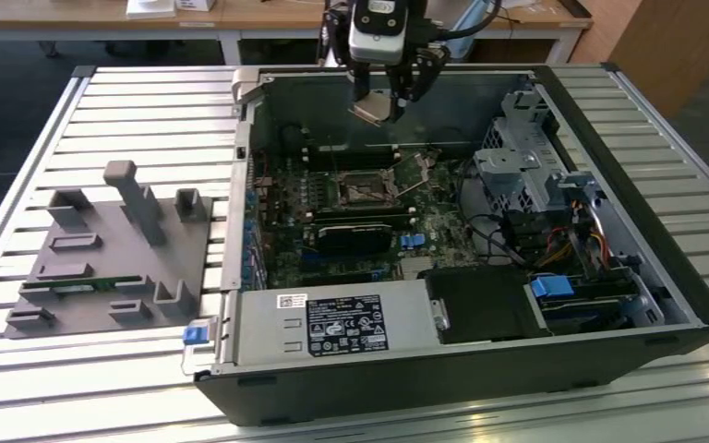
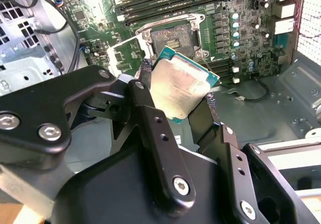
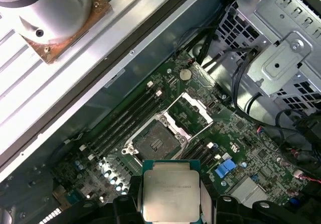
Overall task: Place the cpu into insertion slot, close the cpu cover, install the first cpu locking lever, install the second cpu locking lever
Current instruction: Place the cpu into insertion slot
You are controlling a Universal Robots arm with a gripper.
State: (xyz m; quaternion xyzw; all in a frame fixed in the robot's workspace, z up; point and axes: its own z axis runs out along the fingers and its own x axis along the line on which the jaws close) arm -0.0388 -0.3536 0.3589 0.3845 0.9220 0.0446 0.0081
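Slatted aluminium table [image 1: 34,138] carries an open black computer case [image 1: 478,369] in the middle of the exterior view, with a grey plastic fixture block [image 1: 108,258] at that view's left. At the upper middle of the frame the black two-fingered gripper [image 1: 386,97] hangs over the case's far wall. It is pinched onto the small flat square silver-grey cpu [image 1: 375,111]. The square silver-rimmed insertion slot [image 1: 361,191] lies lower in the frame, well apart from the chip.

In the second wrist view the black fingers [image 2: 150,118] press on two opposite edges of the cpu [image 2: 180,83] and leave its metal face free. I judge that this grip suits setting it flat into the socket. Beyond it the insertion slot [image 2: 173,35] is bare. The thin silver metal cpu cover [image 2: 123,50] is swung open beside it, so the opening is unobstructed.

In the first wrist view the cpu [image 3: 170,189] sits level between the fingers, near but not over the insertion slot [image 3: 156,141]. The cpu cover [image 3: 194,108] lies folded back beside the slot.
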